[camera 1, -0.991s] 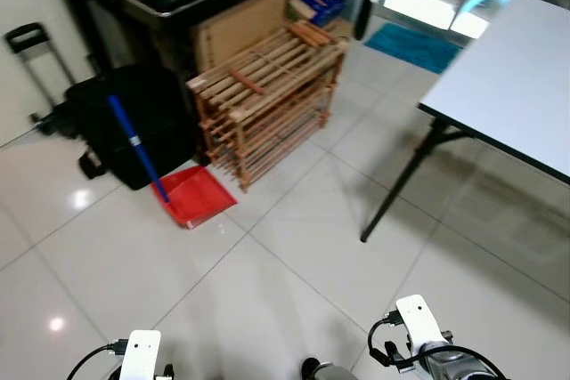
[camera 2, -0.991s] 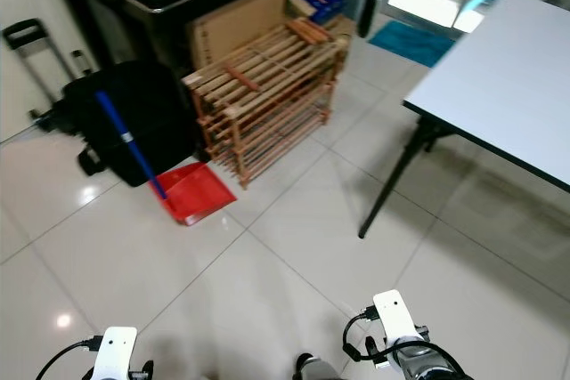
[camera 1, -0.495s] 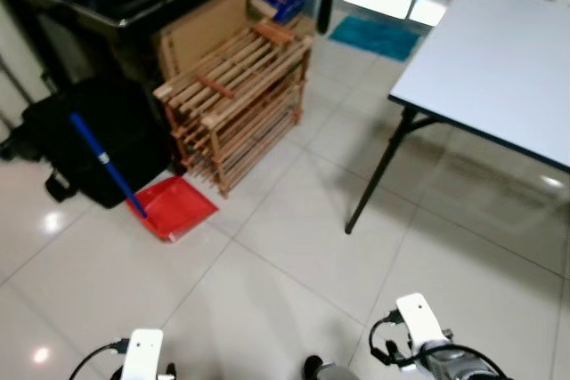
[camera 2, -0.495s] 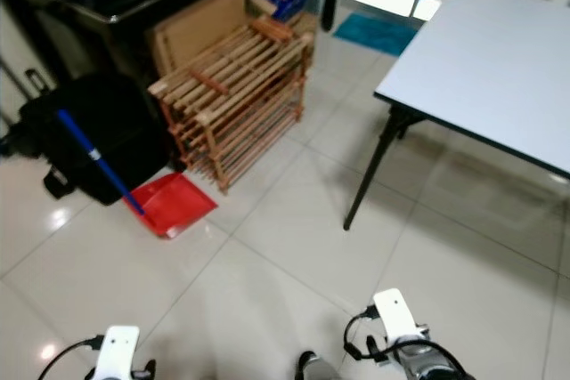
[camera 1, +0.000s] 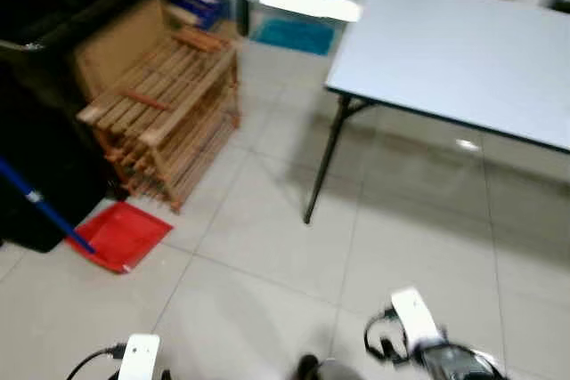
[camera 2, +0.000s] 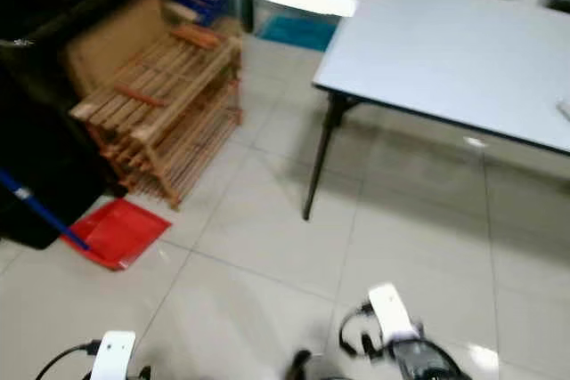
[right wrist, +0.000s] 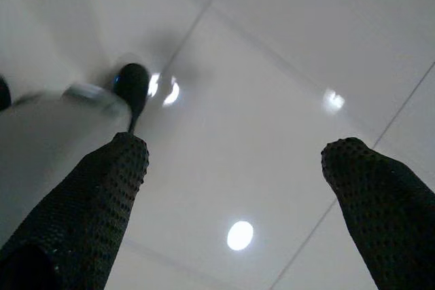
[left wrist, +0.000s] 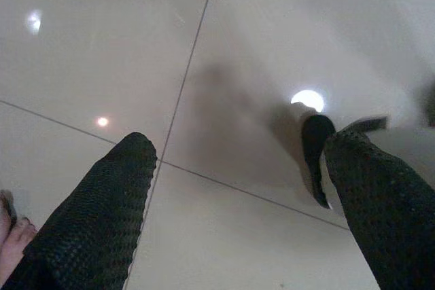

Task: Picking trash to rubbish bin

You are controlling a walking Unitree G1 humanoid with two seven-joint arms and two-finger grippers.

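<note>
Fingers (left wrist: 102, 215) of both arms spread, empty, over glossy tiled floor (camera 1: 267, 246); grey table (camera 1: 463, 51), wooden rack (camera 1: 160, 104).

left pincer (left wrist: 234, 188) — two long black fingers, dotted mesh texture | right pincer (right wrist: 238, 202) — same black dimpled fingers | wrists — white blocks, looping black cables | right forearm silver-grey
</note>
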